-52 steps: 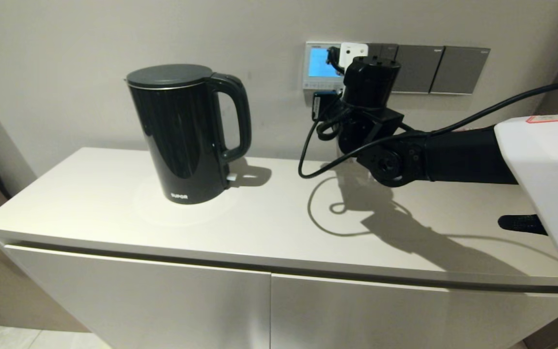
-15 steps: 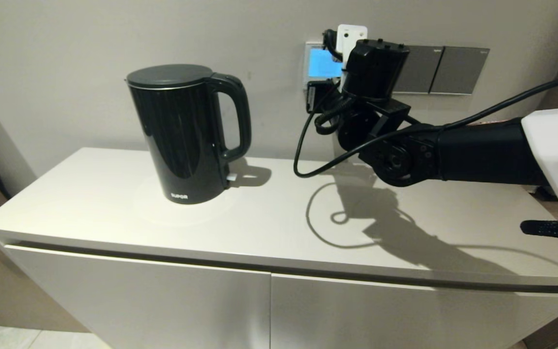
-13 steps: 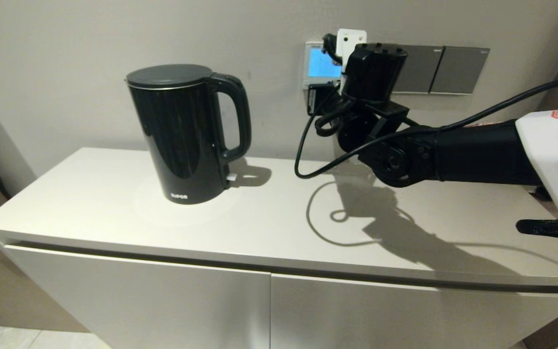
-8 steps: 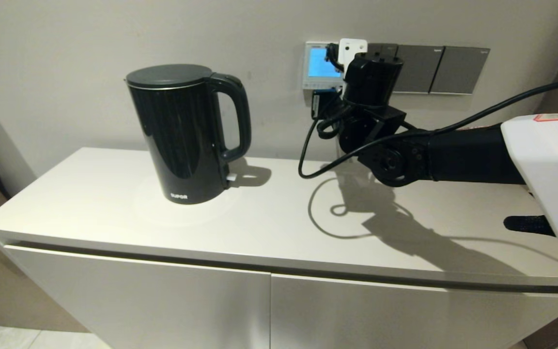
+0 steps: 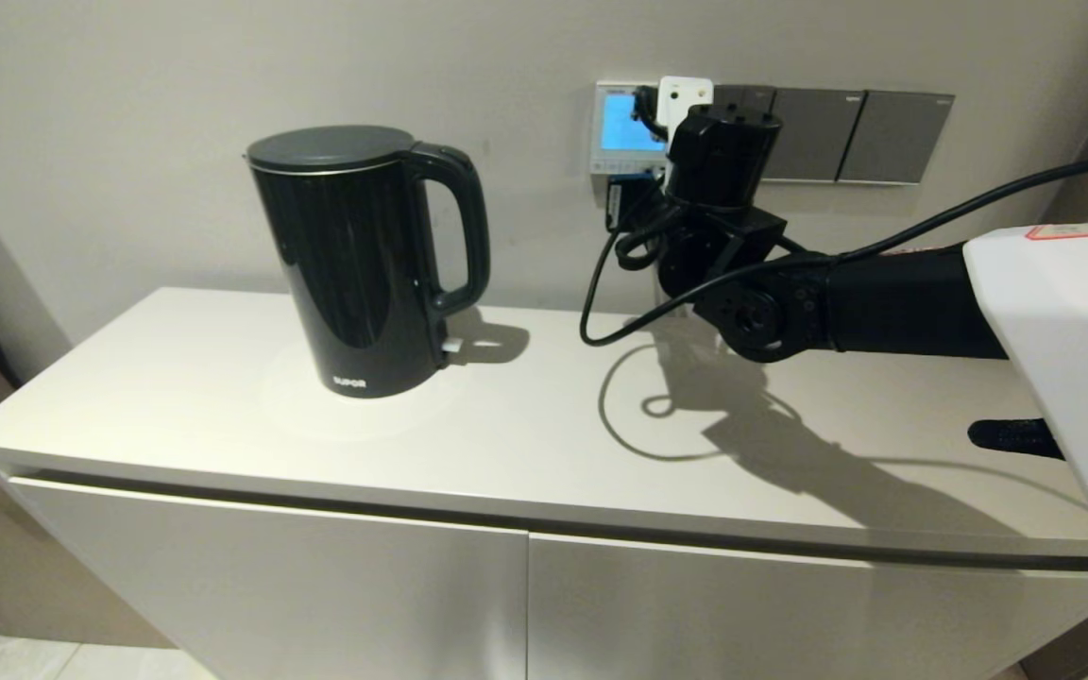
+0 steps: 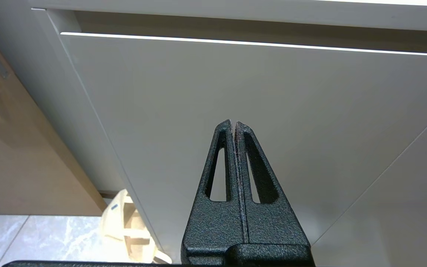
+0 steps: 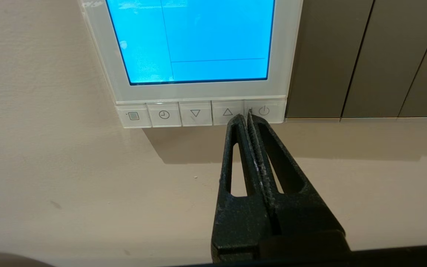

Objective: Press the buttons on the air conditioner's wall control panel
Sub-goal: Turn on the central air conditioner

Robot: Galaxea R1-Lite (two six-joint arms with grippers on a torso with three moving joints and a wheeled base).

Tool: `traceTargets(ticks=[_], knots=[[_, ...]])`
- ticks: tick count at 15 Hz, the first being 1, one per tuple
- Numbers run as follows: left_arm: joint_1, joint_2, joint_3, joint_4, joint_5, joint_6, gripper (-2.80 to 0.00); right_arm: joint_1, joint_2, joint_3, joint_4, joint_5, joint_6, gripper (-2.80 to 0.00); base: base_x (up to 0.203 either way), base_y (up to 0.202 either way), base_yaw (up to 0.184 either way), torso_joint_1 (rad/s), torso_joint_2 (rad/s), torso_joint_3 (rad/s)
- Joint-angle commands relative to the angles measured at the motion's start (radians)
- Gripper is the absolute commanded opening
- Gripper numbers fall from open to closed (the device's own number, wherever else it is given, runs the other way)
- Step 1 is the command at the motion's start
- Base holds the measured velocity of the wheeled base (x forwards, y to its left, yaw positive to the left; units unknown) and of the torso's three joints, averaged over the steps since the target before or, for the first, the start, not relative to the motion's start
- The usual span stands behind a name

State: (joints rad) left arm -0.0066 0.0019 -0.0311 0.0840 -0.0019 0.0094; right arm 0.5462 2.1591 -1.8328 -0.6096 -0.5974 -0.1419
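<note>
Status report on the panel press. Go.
Right gripper shut, fingers at the seam between up-arrow button and power button. Wall control panel screen lit blue. Left gripper shut, parked by cabinet door.

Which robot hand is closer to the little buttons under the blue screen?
The right. The right gripper, shut, has its tip at the buttons, where the up-arrow and power buttons meet. The left gripper, also shut, hangs low before the cabinet door, far from them.
</note>
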Motion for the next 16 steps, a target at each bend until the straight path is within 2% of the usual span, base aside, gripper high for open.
traceTargets(ticks=[1,16], knots=[[0.000,0.000,0.000,0.000,0.000,0.000,-2.80,-0.006,0.002,0.000,-0.004,-0.003,-0.002,-2.80,0.000,0.000,0.000,0.000,0.00,0.000],[0.000,0.000,0.000,0.000,0.000,0.000,-2.80,-0.005,-0.013,0.061,-0.042,-0.005,0.007,-2.80,0.000,0.000,0.000,0.000,0.00,0.000]])
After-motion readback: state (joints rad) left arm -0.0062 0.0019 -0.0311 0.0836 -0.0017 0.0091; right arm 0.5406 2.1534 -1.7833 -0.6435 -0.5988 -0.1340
